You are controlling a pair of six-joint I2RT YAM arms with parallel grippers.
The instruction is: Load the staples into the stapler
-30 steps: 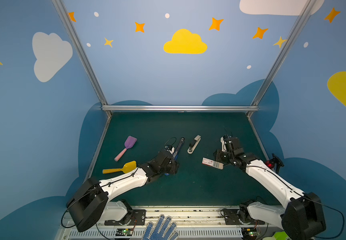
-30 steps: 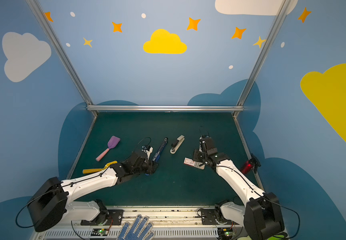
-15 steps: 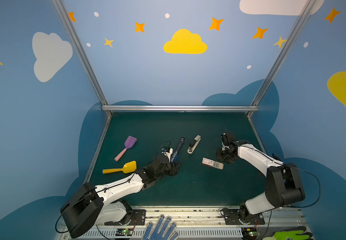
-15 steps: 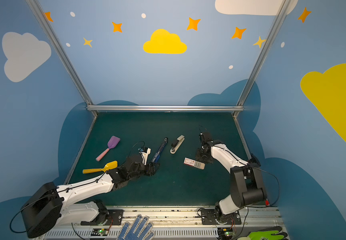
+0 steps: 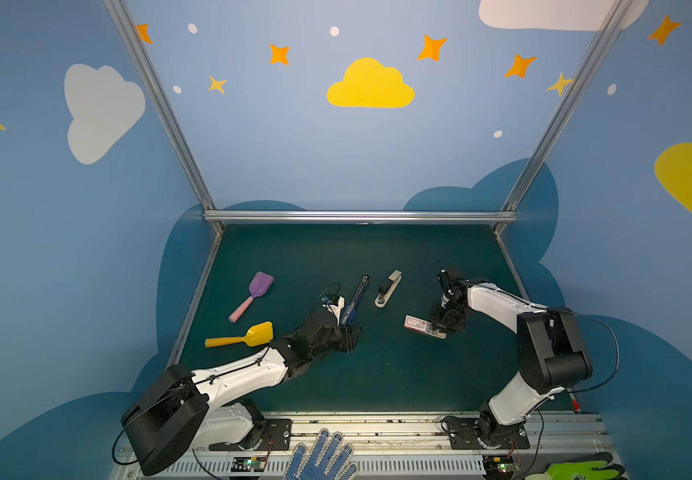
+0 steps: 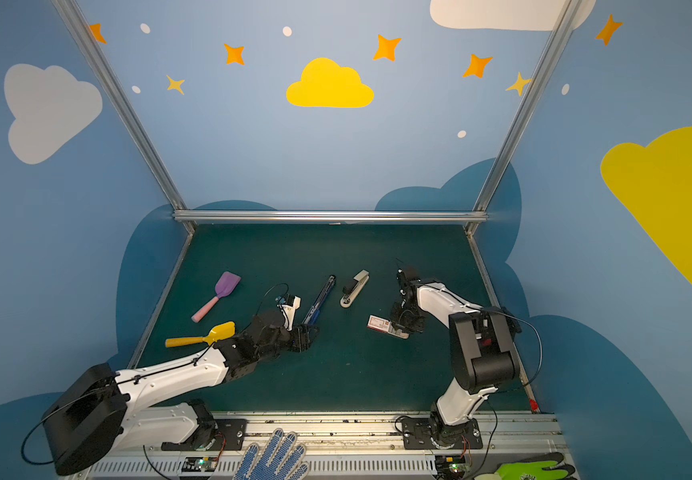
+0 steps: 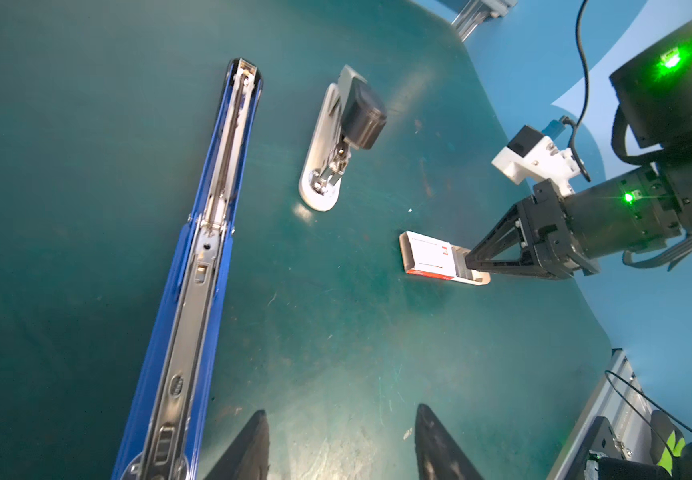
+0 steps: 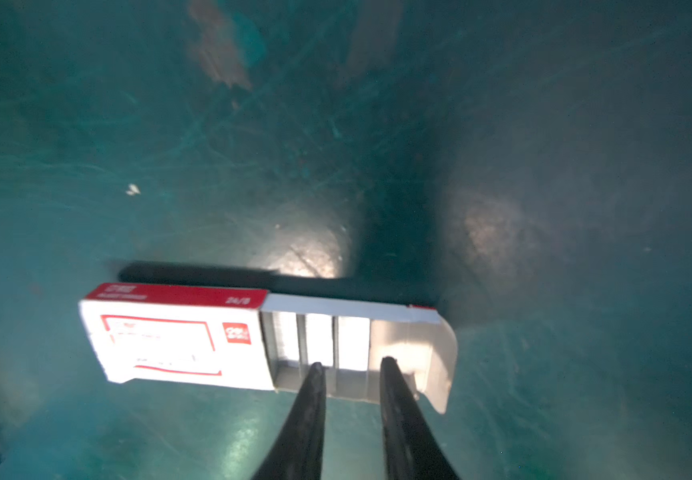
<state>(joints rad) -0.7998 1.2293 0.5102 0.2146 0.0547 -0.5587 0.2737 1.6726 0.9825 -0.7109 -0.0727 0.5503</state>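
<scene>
The left gripper is low over the mat. Its jaws are wide apart and empty, right by the near end of the blue stapler. That stapler lies open and flat with its metal rail up, so it looks ready to fill. A grey stapler lies just to its right.

Farther right is the box, flat on the mat, with its tray pulled out to the right. The staples lie in the tray in shiny strips.

The right gripper points down into the tray. Its jaws are a little apart, one on each side of a strip, and do not seem to pinch it.

A strip is likely light, thin and slippery, and it may snap if bent or squeezed hard. It is best held softly by its two long sides, near the middle. The box is light too and may slide if bumped.
</scene>
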